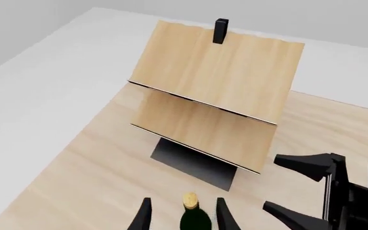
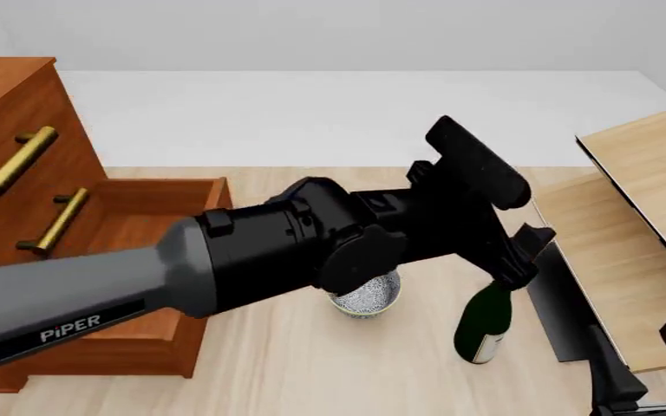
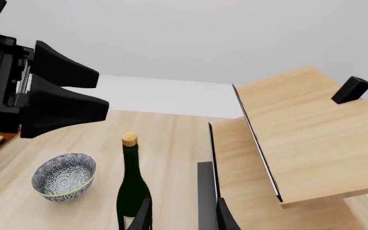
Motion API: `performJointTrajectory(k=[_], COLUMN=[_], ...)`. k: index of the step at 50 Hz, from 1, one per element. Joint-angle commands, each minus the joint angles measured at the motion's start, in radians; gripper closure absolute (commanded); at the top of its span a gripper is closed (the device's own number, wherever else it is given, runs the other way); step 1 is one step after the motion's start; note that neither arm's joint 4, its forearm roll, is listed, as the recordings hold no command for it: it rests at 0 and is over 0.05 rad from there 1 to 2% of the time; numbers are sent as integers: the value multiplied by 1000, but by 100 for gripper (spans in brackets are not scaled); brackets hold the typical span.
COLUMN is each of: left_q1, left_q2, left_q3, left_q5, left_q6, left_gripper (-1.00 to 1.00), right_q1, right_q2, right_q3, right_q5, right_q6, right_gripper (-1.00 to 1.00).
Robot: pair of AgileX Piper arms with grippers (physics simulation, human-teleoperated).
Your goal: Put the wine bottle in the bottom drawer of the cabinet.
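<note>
My left gripper [image 1: 184, 218] has its jaws wide above and short of the wine bottle [image 2: 486, 322] neck, so a sloppy approach tips it into the bowl [image 2: 367, 295].

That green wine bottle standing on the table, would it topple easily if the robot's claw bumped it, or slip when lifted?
The wine bottle is tall and narrow and stands upright, so a nudge near its cork would probably tip it. Once down, its round body would likely roll. The surface looks smooth and glossy like glass, so it may be slippery; the left gripper, fingers still above and short of its neck, would probably need a firm squeeze.
</note>
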Motion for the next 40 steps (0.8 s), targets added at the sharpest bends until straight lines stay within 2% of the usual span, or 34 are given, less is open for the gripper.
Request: performJointTrajectory(k=[1, 4, 6, 11, 25, 28, 30, 40], left_q1=[-12, -22, -15, -19, -12, -7, -16, -10], left_q2=[65, 75, 91, 102, 135, 141, 144, 156], left_q3=[-44, -53, -60, -56, -47, -53, -39, -12], left_q5=[-6, -7, -6, -18, -47, -48, -60, -96], left_q6=[-10, -25, -7, -23, -11, -38, -13, -21], left_gripper=[-100, -100, -100, -100, -100, -100, -100, -100], right_q1=[-3, -3, -2, -2, -1, -1, 0, 0], right_q2=[-2, -2, -2, 5, 6, 5, 8, 6], right_q3=[0, 0, 0, -1, -1, -1, -1, -1], right_q5=[7, 8, 9, 5, 9, 10, 9, 14], right_q6=[7, 7, 7, 6, 2, 2, 1, -1], right_gripper=[-100, -100, -100, -100, -100, -100, -100, -100])
